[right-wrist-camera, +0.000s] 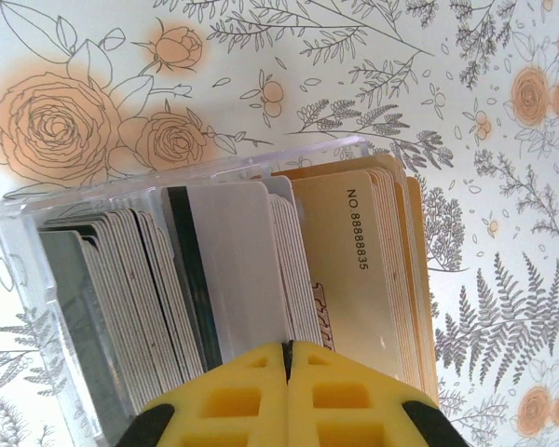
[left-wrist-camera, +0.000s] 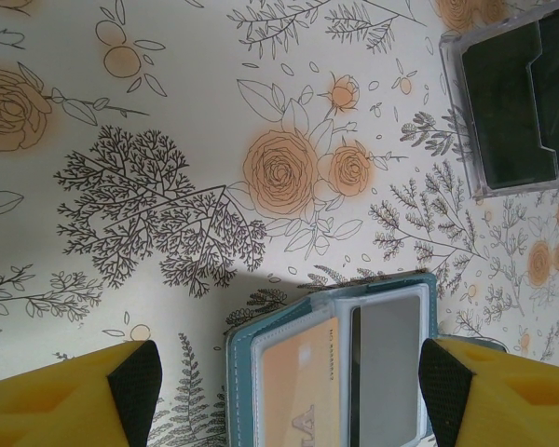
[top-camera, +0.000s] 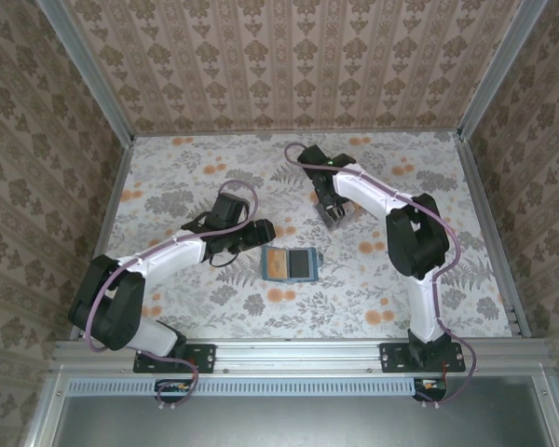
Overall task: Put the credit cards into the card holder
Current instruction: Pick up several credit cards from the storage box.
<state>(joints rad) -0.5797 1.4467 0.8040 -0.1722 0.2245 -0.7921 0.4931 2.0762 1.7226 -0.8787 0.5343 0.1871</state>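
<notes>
The card holder (top-camera: pixel 291 264) lies open in the middle of the table, teal with a blue-grey inside. In the left wrist view the card holder (left-wrist-camera: pixel 331 363) has a tan card (left-wrist-camera: pixel 298 391) in its left clear pocket. My left gripper (left-wrist-camera: pixel 289 377) hangs open above it, one finger on each side. The credit cards stand on edge in a clear box (right-wrist-camera: pixel 37 233): grey ones (right-wrist-camera: pixel 93 298), white ones (right-wrist-camera: pixel 228 270) and tan ones (right-wrist-camera: pixel 354 270). My right gripper (right-wrist-camera: pixel 287 349) is shut down onto the top edge of a white card, beside the tan ones.
A clear plastic case with a dark inside (left-wrist-camera: pixel 512 102) lies beyond the card holder, to its right. The right arm (top-camera: pixel 382 200) reaches over the card box (top-camera: pixel 337 216) at the back. Patterned walls and metal rails close the table in.
</notes>
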